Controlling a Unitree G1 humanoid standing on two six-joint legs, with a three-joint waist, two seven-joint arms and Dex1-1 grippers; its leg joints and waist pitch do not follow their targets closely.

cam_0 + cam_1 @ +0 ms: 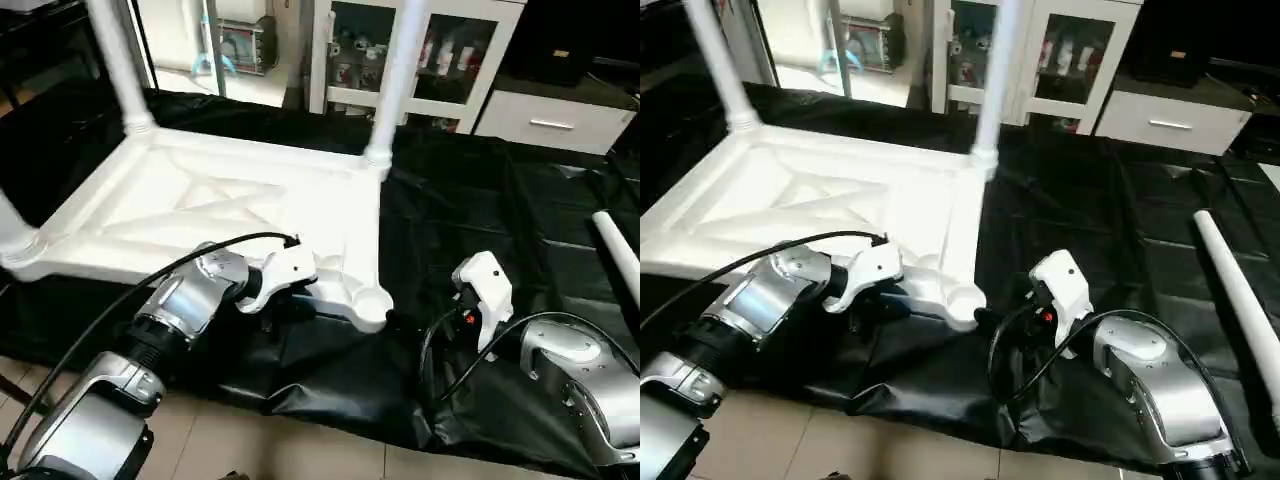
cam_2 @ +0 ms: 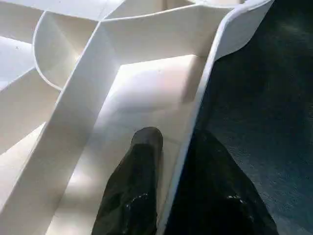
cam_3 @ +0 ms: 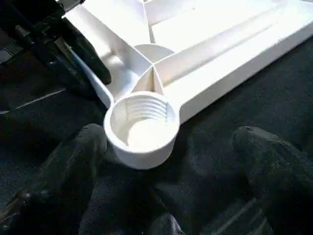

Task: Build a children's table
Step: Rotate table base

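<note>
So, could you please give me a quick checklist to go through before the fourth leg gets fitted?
1. Upturned white plastic ribbed tabletop held steady: ok; the left pincer clamps its near rim, one finger inside, one outside.
2. Near round threaded corner socket empty: ok.
3. Right pincer open and free: ok; its fingers are just to the right of that socket with nothing between them.
4. Loose long white tapered tube leg available: ok; it lies on the black cloth to the right.
5. Leg within the right arm's reach: cannot tell.
6. Other legs screwed tight: cannot tell.
</note>
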